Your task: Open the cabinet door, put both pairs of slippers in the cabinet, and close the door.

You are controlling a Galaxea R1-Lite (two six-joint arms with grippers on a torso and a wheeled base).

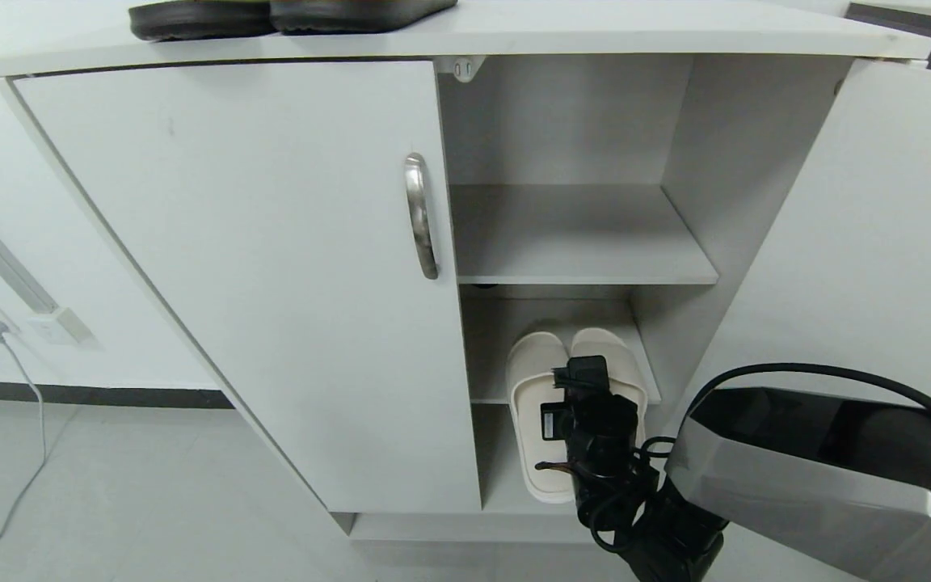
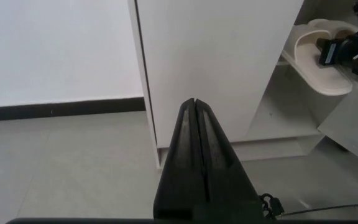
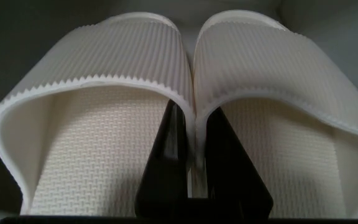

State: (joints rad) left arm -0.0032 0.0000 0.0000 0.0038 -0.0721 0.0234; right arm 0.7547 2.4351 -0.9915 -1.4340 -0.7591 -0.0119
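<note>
White slippers (image 1: 534, 360) are held on the lower shelf (image 1: 488, 356) of the cabinet (image 1: 595, 32), pinched together at their inner edges by the closed right gripper (image 3: 193, 155), with the right door (image 1: 878, 242) swung open. Black slippers (image 1: 199, 18) lie on the cabinet's top. The left gripper (image 2: 194, 106), closed and empty, is held low before the shut left door (image 1: 231, 242). The first pair is judged all but placed. Next, a release and a clean withdrawal are called for, before the black pair is fetched.

White cabinet (image 1: 635, 32), right door (image 1: 878, 234) open, cream slippers (image 1: 534, 380) side by side, toes on lower shelf (image 1: 486, 352), black slippers (image 1: 288, 14) on top
</note>
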